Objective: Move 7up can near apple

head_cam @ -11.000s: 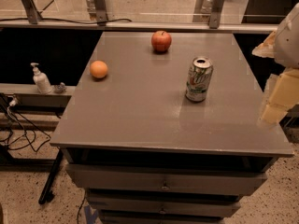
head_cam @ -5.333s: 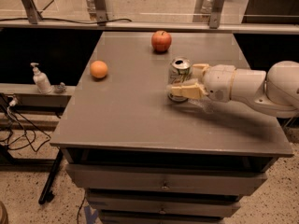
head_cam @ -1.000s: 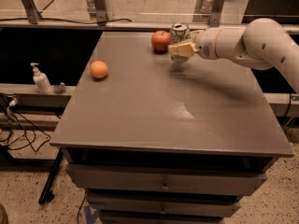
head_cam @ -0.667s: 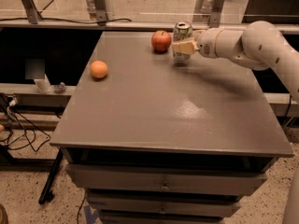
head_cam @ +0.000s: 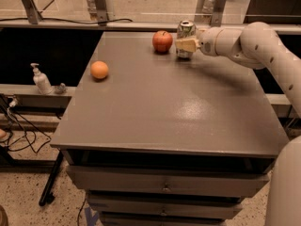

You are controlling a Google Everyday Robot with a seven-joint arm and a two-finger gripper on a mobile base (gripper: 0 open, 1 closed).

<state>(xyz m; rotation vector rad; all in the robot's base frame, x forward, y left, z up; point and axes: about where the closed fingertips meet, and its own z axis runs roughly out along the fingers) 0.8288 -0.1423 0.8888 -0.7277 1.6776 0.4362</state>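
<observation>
The 7up can (head_cam: 185, 33) stands upright at the far edge of the grey table (head_cam: 169, 107), just right of the red apple (head_cam: 162, 41), with a small gap between them. My gripper (head_cam: 186, 44) reaches in from the right on a white arm and is shut on the can, one tan finger (head_cam: 187, 44) lying across the can's front. The can's base looks to be at table level.
A plain orange fruit (head_cam: 99, 70) sits on the left part of the table. A soap dispenser (head_cam: 41, 80) stands on a lower shelf to the left. Metal posts (head_cam: 100, 4) rise behind the table's far edge. Drawers are under the tabletop.
The gripper and can have moved across the table to the far edge and settled right of the apple; the grip on the can is unchanged.
</observation>
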